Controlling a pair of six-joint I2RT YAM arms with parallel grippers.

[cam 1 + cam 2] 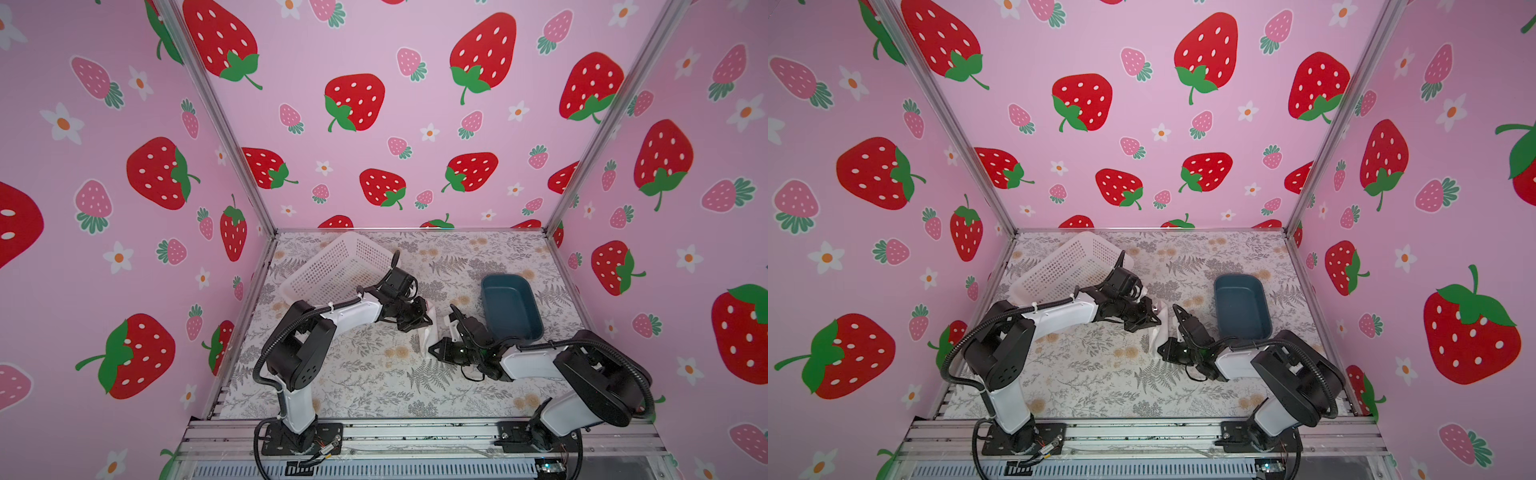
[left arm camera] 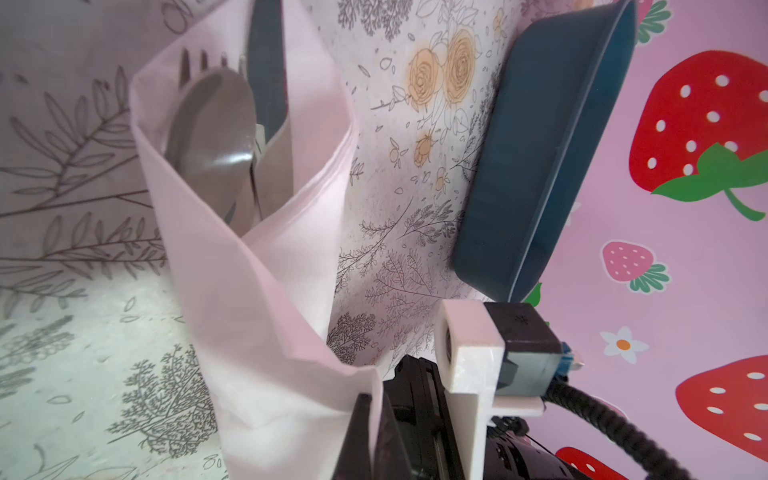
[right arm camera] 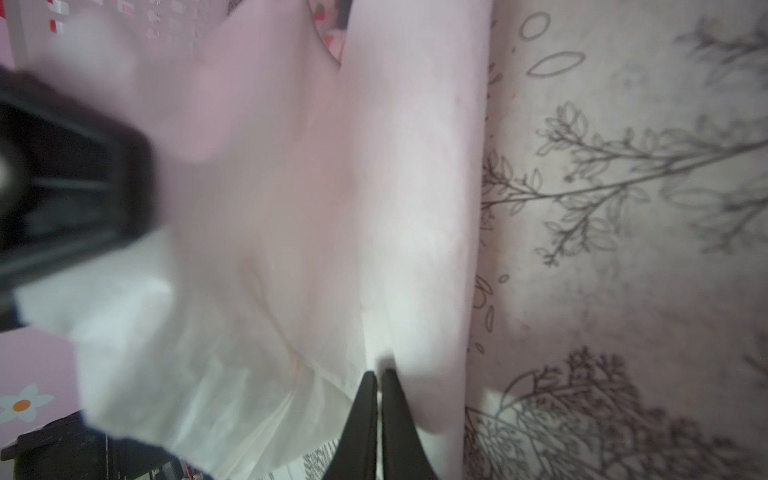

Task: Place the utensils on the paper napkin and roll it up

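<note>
The paper napkin (image 2: pixel 257 299) is wrapped loosely round the utensils. In the left wrist view a spoon (image 2: pixel 216 137), fork tines (image 2: pixel 199 62) and a dark knife blade (image 2: pixel 266 62) show in its open end. In both top views the napkin (image 1: pixel 429 334) (image 1: pixel 1160 330) is a small white bundle between the two grippers at mid-table. My left gripper (image 2: pixel 374 399) (image 1: pixel 422 318) is shut on a napkin edge. My right gripper (image 3: pixel 379 374) (image 1: pixel 432 348) is shut on a fold of the napkin (image 3: pixel 332 208) at its near end.
A white perforated basket (image 1: pixel 332 270) lies tilted at the back left, behind the left arm. A dark blue tub (image 1: pixel 511 307) (image 2: pixel 540 145) stands just right of the bundle, beside the right arm. The floral table top (image 1: pixel 374 374) lies in front.
</note>
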